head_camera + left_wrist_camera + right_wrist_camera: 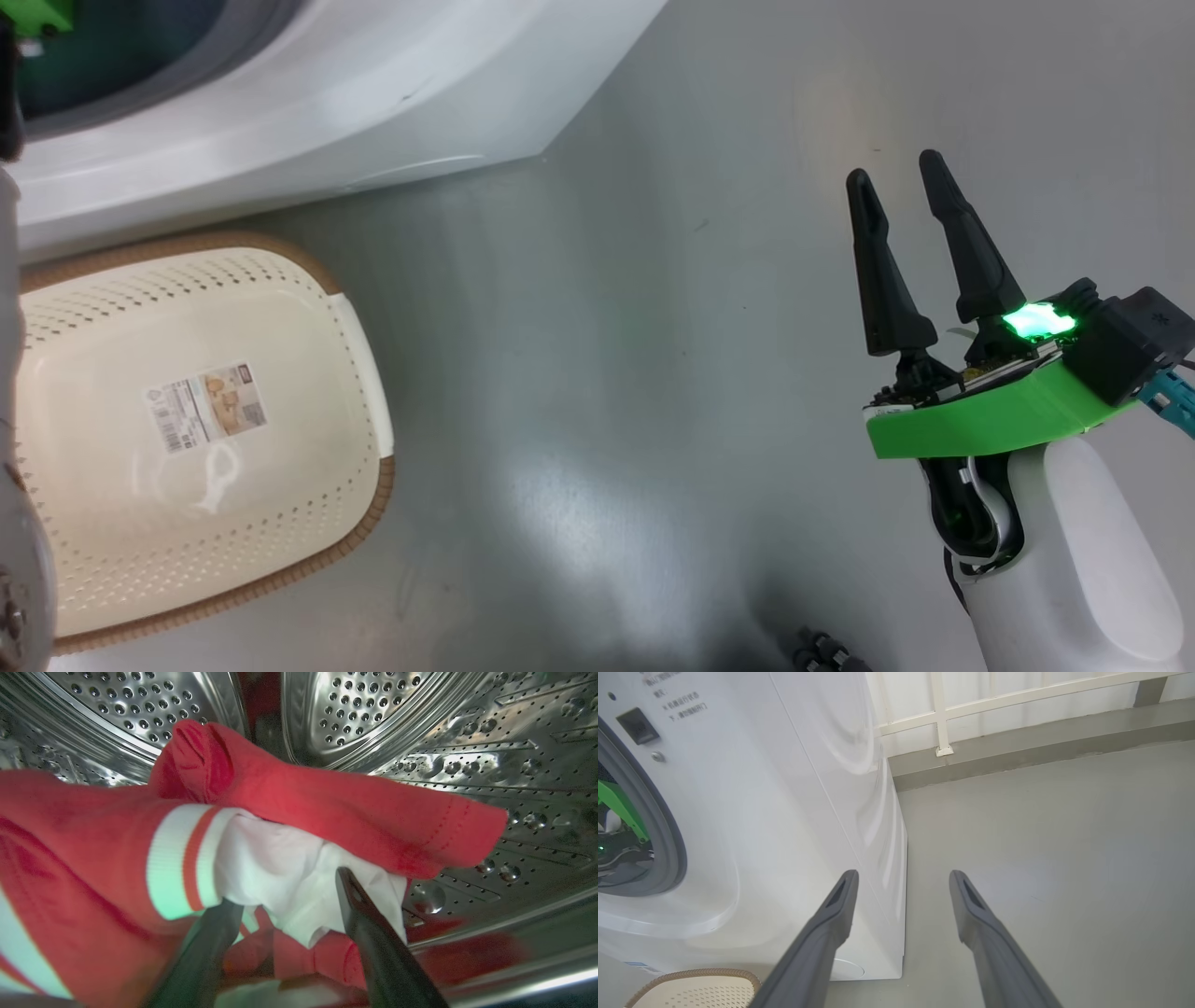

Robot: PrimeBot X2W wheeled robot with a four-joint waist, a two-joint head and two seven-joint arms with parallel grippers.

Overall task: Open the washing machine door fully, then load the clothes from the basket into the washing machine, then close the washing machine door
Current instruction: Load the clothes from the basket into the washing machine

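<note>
My left gripper (286,891) is deep in the steel drum (467,732) of the washing machine (280,121). Its fingers stand apart, open, with the tips against the clothes (327,807), a heap of red fabric with white stripes and a white panel lying in the drum. The cream basket (308,308) sits on the floor below the machine's front, with a paper label (205,408) on its bare floor. My right gripper (896,170) hangs open over the grey floor, well right of the basket, holding nothing. The washing machine door is out of view.
In the right wrist view my right gripper (903,877) points past the washing machine's (784,812) right corner. The grey gasket (668,835) rings the opening, with my left wrist's green part (621,807) inside. A white railing (941,718) and low wall bound the floor behind.
</note>
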